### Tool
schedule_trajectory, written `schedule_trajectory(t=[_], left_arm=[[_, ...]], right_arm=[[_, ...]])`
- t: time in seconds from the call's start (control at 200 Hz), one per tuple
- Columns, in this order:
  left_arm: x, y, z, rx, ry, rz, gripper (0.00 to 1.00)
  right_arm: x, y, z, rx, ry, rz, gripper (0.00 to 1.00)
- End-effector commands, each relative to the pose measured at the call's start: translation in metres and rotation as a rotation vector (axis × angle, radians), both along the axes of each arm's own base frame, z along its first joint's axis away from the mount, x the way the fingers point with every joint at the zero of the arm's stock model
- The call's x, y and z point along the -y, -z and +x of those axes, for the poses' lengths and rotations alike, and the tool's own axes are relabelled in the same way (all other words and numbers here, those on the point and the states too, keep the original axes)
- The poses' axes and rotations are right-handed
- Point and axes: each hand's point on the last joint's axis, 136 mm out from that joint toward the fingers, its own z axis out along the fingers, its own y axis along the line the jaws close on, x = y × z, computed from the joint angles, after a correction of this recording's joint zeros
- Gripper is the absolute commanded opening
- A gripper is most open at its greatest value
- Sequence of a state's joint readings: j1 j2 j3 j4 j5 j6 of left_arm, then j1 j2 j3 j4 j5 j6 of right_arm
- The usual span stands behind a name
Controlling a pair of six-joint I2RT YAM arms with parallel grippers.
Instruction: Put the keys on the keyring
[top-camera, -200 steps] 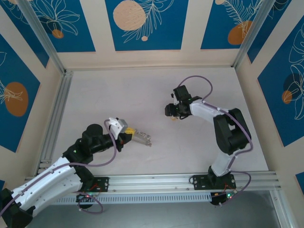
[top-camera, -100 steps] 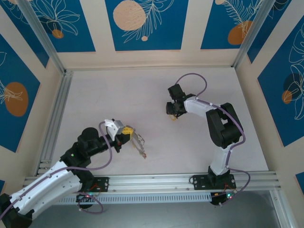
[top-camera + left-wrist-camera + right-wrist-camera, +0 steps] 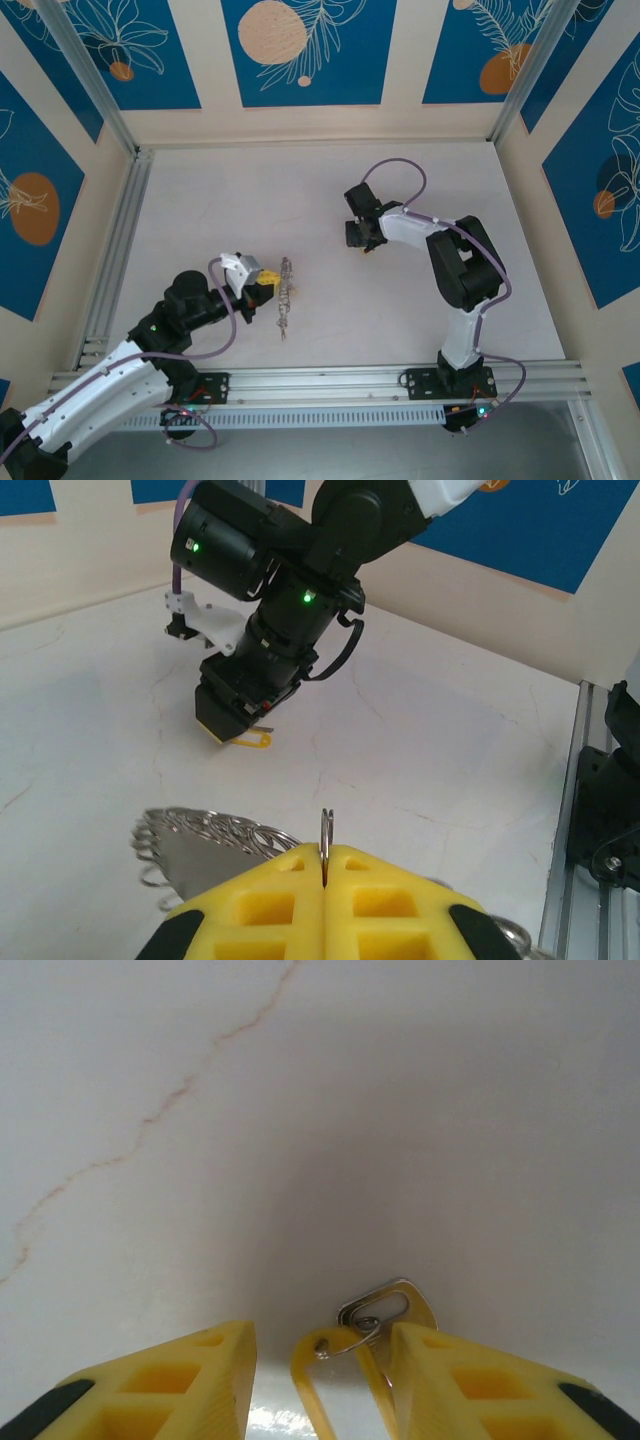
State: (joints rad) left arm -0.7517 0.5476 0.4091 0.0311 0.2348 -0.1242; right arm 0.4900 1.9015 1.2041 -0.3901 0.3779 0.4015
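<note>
The left claw (image 3: 325, 858) is clamped on the keyring (image 3: 326, 825), a metal plate edged with many small rings. The right claw (image 3: 320, 1338), half open, straddles one loose key (image 3: 385, 1310) on the worktop (image 3: 300, 1110).

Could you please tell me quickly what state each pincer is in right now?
Left pincer: closed, holding the keyring.
Right pincer: open, straddling a yellow-tagged key, not gripping it.
</note>
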Motion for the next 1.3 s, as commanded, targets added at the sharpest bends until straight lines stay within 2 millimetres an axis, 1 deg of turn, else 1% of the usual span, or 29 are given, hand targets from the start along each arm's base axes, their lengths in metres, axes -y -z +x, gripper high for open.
schedule_trajectory(t=[0.0, 0.145, 0.345, 0.525, 0.615, 0.88, 0.935, 0.995, 1.06, 1.12, 1.225, 1.295], left_arm=[[0.001, -0.022, 0.000, 0.061, 0.008, -0.068, 0.00], [0.001, -0.022, -0.001, 0.061, 0.012, -0.069, 0.00], [0.002, -0.023, -0.001, 0.062, 0.017, -0.072, 0.00], [0.002, -0.022, -0.002, 0.057, 0.022, -0.074, 0.00], [0.002, -0.022, -0.002, 0.055, 0.021, -0.073, 0.00], [0.003, -0.020, -0.002, 0.051, 0.026, -0.071, 0.00], [0.003, -0.020, -0.002, 0.050, 0.027, -0.071, 0.00], [0.003, -0.020, -0.002, 0.050, 0.026, -0.070, 0.00], [0.003, -0.020, -0.002, 0.045, 0.028, -0.069, 0.00], [0.003, -0.020, -0.002, 0.041, 0.026, -0.065, 0.00], [0.001, -0.022, -0.002, 0.034, 0.017, -0.057, 0.00], [0.000, -0.023, -0.001, 0.028, 0.009, -0.049, 0.00]], right_arm=[[0.006, 0.006, 0.003, -0.004, 0.033, -0.023, 0.39], [0.007, 0.010, 0.003, -0.010, 0.037, -0.024, 0.34], [0.009, 0.009, 0.002, -0.002, 0.035, -0.035, 0.25], [0.012, 0.004, 0.001, 0.012, 0.028, -0.046, 0.22], [0.012, 0.004, 0.001, 0.013, 0.021, -0.052, 0.16], [0.011, 0.002, -0.003, 0.024, 0.008, -0.056, 0.13], [0.011, 0.000, -0.004, 0.032, 0.004, -0.054, 0.10], [0.012, -0.001, -0.005, 0.040, 0.001, -0.053, 0.04], [0.009, -0.007, -0.006, 0.066, -0.018, -0.029, 0.00], [0.005, -0.013, -0.008, 0.096, -0.048, -0.002, 0.00], [-0.006, -0.036, -0.016, 0.159, -0.122, 0.050, 0.00], [-0.014, -0.056, -0.026, 0.206, -0.187, 0.078, 0.00]])
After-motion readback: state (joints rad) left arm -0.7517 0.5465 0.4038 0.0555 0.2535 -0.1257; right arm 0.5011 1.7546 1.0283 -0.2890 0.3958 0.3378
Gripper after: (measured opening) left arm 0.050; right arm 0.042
